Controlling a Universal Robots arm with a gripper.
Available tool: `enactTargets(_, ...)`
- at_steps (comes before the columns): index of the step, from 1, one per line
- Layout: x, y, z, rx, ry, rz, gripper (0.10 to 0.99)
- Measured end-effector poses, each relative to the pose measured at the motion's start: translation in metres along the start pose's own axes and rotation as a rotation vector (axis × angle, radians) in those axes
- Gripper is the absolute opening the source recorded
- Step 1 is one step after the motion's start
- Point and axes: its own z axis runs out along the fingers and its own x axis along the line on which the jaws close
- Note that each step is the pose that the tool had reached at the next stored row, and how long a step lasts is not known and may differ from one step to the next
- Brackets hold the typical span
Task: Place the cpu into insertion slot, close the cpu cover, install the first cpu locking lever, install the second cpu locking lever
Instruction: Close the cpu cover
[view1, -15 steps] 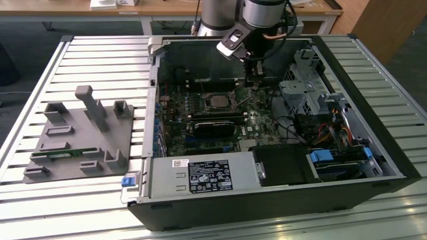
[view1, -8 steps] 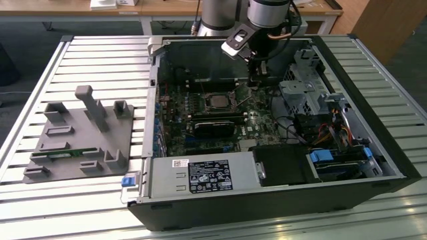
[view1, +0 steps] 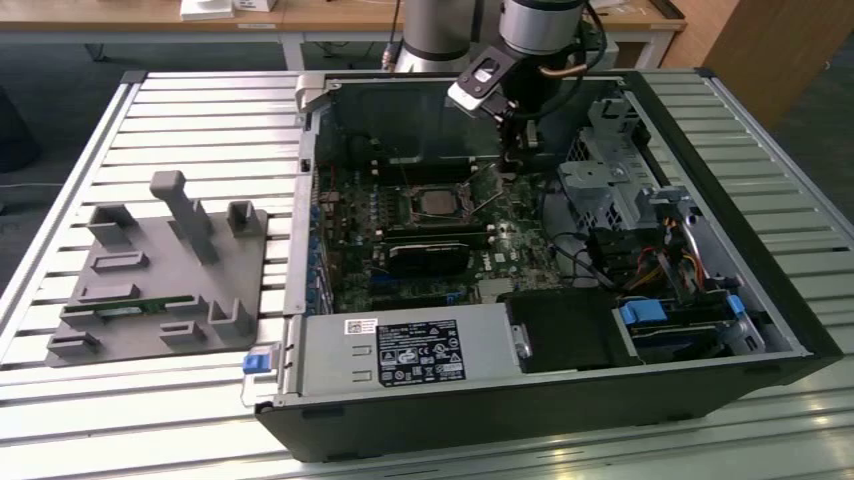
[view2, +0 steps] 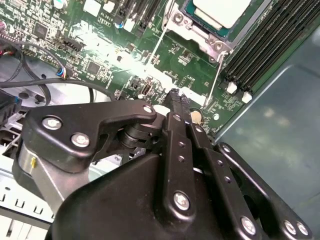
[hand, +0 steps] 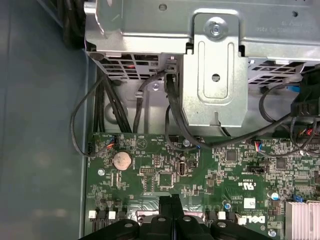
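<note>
jaws tight together and empty, low over the green motherboard (hand: 225, 170), near the cpu (view2: 220, 11)

The hand (view2: 178, 100) is matt black, its links pinned with bright silver screw heads (view2: 181, 200). The cpu (view2: 220, 11) has a dull, smooth silver-grey metal top. The motherboard (hand: 225, 172) is glossy green board. The drive cage (hand: 215, 95) is bare satin sheet metal. The desk (view1: 200, 110) is ribbed pale metal, and the fixture block (view1: 140, 290) looks like matt grey plastic.

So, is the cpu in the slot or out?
In. In the second wrist view the cpu lies flat inside the slot, its metal rim around it.
</note>
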Motion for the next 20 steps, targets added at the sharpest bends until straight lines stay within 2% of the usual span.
enactTargets(13,0.0024,0.0121,0.0043,0.000,-0.0004,0.000,0.122)
enactTargets(20,0.0025,0.0127,0.0143,0.001,-0.0003,0.000,0.122)
